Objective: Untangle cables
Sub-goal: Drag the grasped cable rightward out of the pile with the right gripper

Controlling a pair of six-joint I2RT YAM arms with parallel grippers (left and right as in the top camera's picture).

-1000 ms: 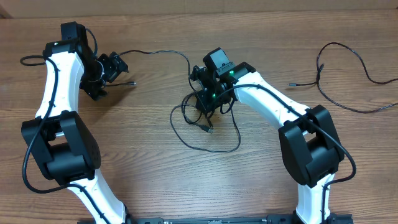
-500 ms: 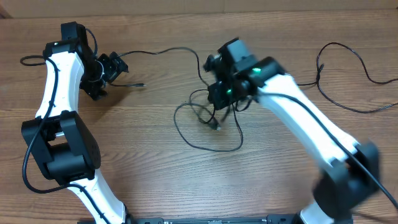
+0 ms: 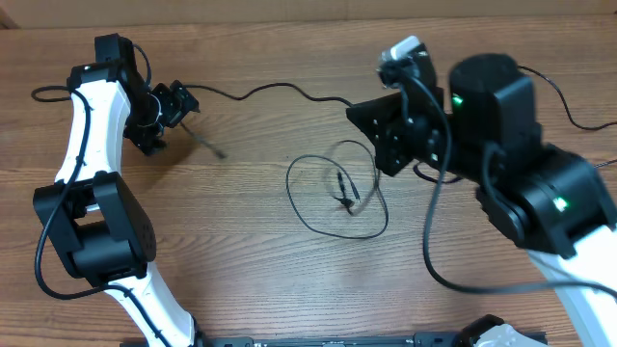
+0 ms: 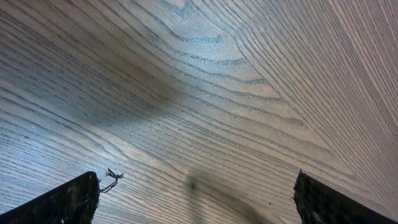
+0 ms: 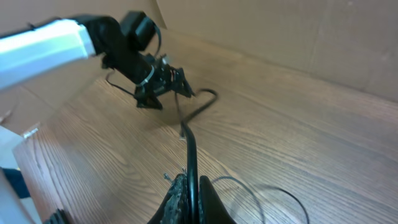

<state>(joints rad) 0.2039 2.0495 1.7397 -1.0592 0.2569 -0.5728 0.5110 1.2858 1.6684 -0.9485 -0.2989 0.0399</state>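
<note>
Evidently the separating pull was in hand: the right gripper (image 5: pixel 189 185), raised over the worktop (image 3: pixel 241 260), was clamped shut on 1 black cable (image 5: pixel 189 146) that ran from its fingers toward the left gripper (image 3: pixel 176 101), which hung wide apart and empty over bare wood. A loose loop (image 3: pixel 337 198) with a plug tip lay on the worktop between the 2 arms. The next move probably called for drawing the held cable clear of that loop without dragging the loop along.
</note>
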